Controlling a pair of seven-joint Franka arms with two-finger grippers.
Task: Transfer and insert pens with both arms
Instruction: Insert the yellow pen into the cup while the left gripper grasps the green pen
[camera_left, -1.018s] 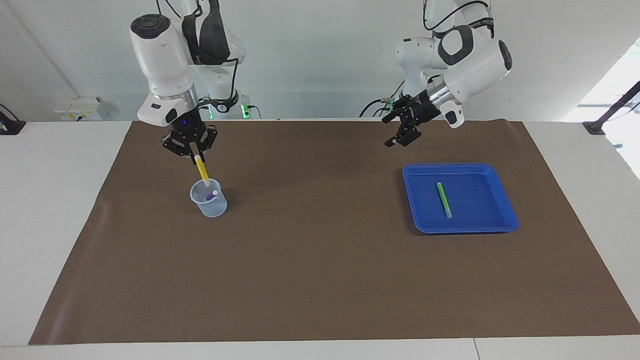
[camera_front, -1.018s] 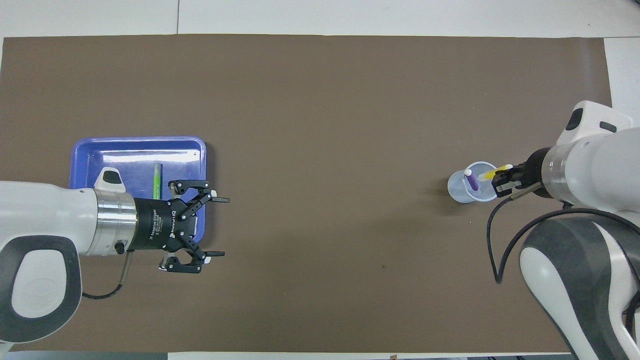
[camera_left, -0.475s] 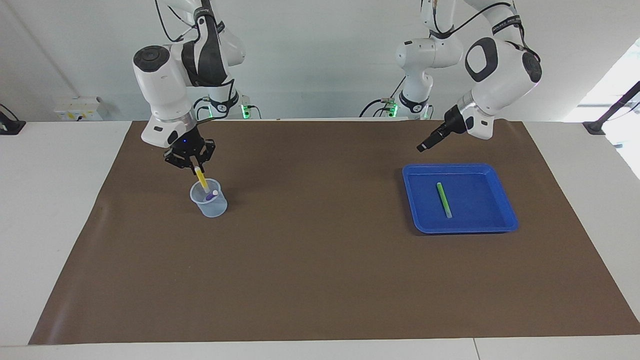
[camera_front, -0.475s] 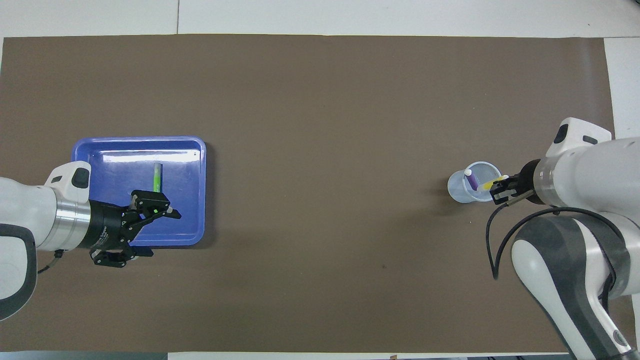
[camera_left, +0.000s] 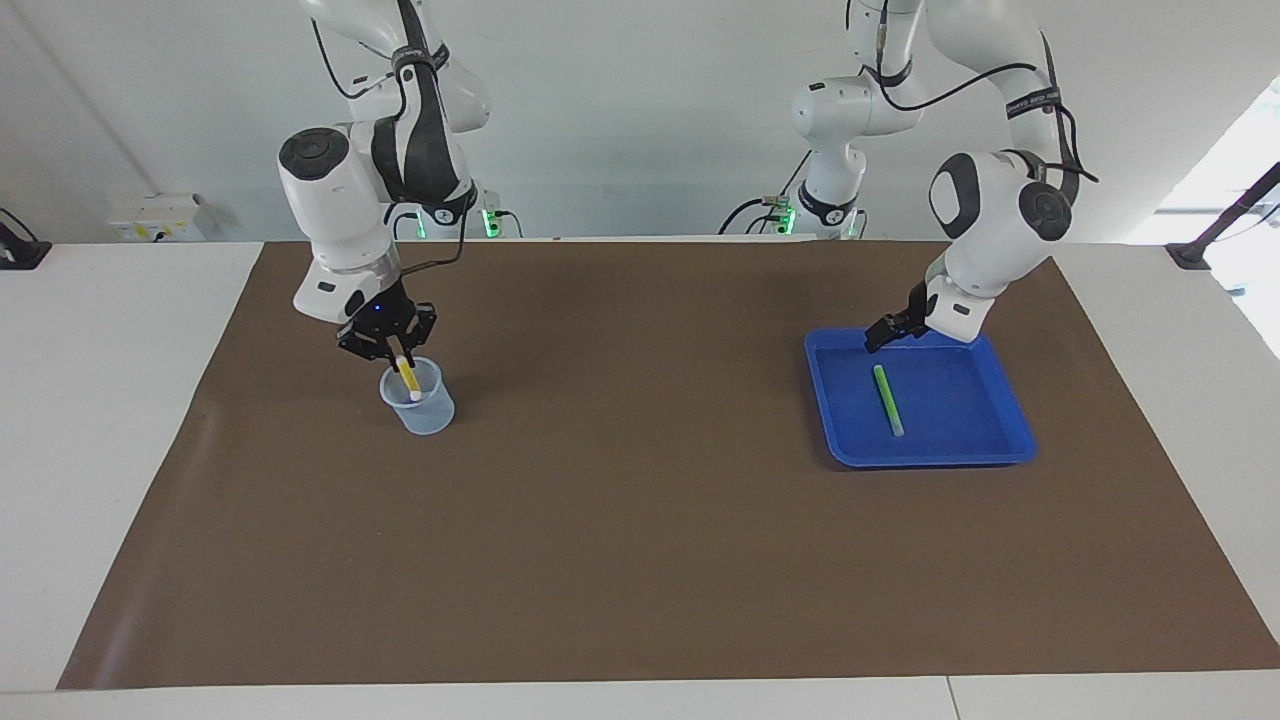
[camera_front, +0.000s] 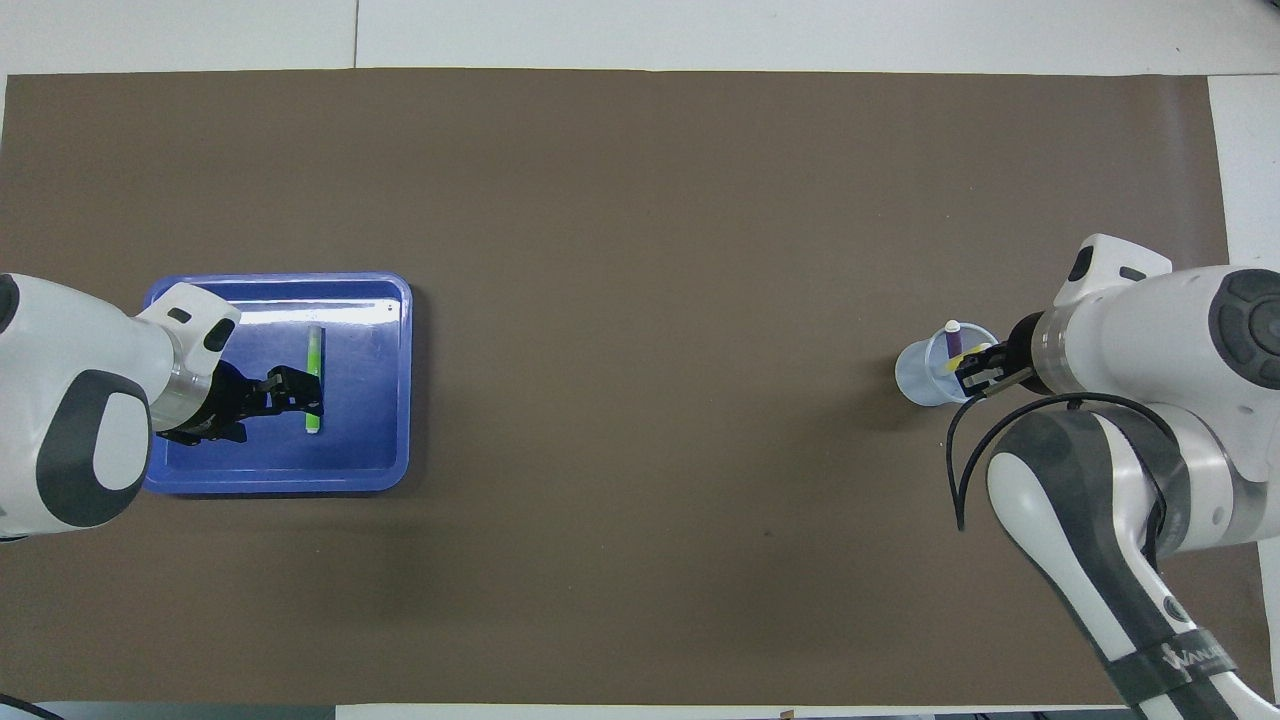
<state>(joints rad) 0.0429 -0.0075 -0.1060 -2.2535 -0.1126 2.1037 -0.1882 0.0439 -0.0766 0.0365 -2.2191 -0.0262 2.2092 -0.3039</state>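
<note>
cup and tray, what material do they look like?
Cup: likely thin translucent plastic, pale blue; the yellow pen shows through its wall. Tray: looks like moulded glossy blue plastic, with rounded corners and a bright glare streak.

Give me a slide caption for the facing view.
Right gripper lowers yellow marker pen into clear plastic cup; left gripper over blue tray holding green pen.

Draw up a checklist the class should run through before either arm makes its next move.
1. Yellow pen tip inside cup: ok.
2. Right tool shut on yellow pen: ok.
3. Purple pen already in cup: ok.
4. Cup upright: ok.
5. Green pen lying flat in tray, untouched: ok.
6. Left tool over the tray: ok; lined up with green pen: cannot tell.
</note>
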